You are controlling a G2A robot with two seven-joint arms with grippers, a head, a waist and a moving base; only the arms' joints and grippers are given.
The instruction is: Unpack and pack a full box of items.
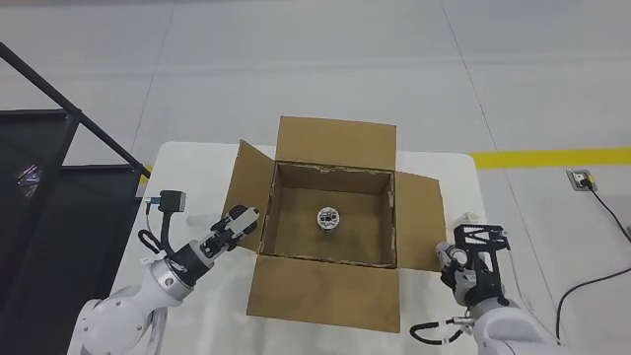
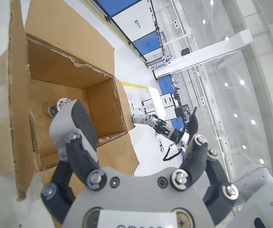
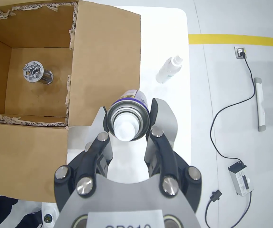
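The right gripper (image 3: 129, 117) pinches a spray can (image 3: 129, 116) with a purple label. Its fingers (image 3: 161, 112) press against opposite sides of the can's body, just below the white cap. It is over the right side of the table (image 1: 197, 168), near the front edge, and the can is just beside the box's right flap. The can's base is clear of the tabletop.

The left gripper (image 2: 134, 110) holds nothing and its fingers are spread wide apart. It hovers at the left side of the box, close to the left flap and pointing toward the opening (in the top view it is level with the box's left wall).

A cardboard box (image 1: 335, 138) sits in the middle of the white table. All four flaps are folded outward and the edges of the opening are torn. Inside, one metal cylinder (image 3: 35, 72) with a patterned round top stands upright on the box floor, well apart from the walls.

A small white spray bottle (image 3: 169, 69) stands upright on the table. It is to the right of the right flap and farther back than the right gripper.

On the floor to the right of the table lie a yellow line (image 3: 234, 40) and a grey power adapter (image 3: 242, 179) with a black cable.
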